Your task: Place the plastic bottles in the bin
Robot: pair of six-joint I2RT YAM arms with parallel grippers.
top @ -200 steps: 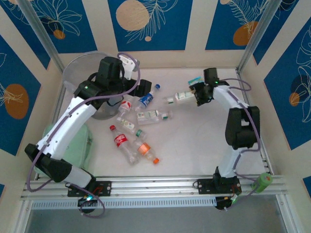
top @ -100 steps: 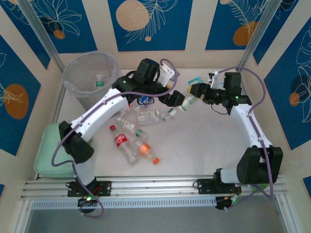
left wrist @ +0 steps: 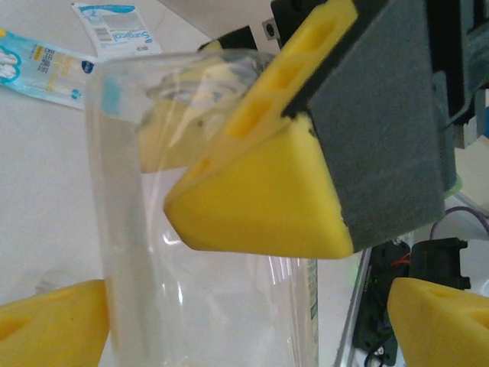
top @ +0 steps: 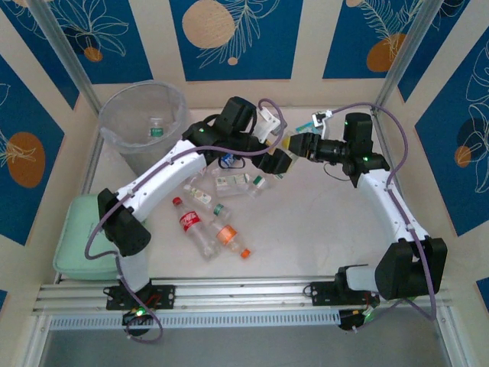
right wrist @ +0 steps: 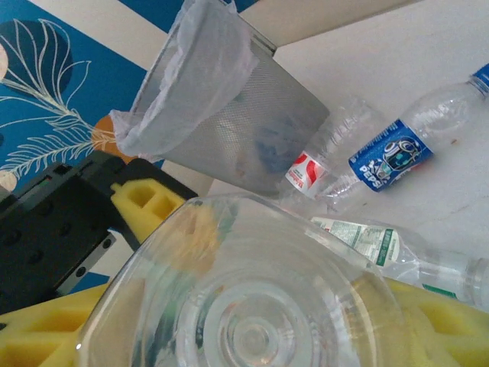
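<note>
**Clear plastic drink bottle (left wrist: 214,306) shared between two arms**

At the far left of the white surface (top: 306,222) lies a flat pale green pad (top: 76,237), which is no part of the job. Behind it stands the grey round mesh bin (top: 122,149), with a small green-labelled bottle (top: 155,131) already inside. The bin sits in the left arm's corner, well apart from the right arm. That is probably why a bottle picked up on the right has to change hands.

Next come the loose bottles lying on the surface. A red-labelled bottle (top: 191,223) and an orange-labelled bottle (top: 227,235) are nearer the arm bases, and a blue-labelled bottle (right wrist: 393,149) is close to the bin's foot.

At the centre, the left end effector (top: 279,160) is stretched out above this pile. Its yellow fingers stand wide on either side of the clear bottle. In the wrist view one finger sits close to the bottle wall and the other is well apart from it, so nothing is clamped yet.

On the right, the right end effector (top: 299,144) grips that bottle, with a yellow pad pressed to its wall. It holds the bottle out sideways, off the surface, leaving the body free to be taken. By my judgement, it should let go only once the left fingers have closed, or the bottle drops onto the pile.
</note>
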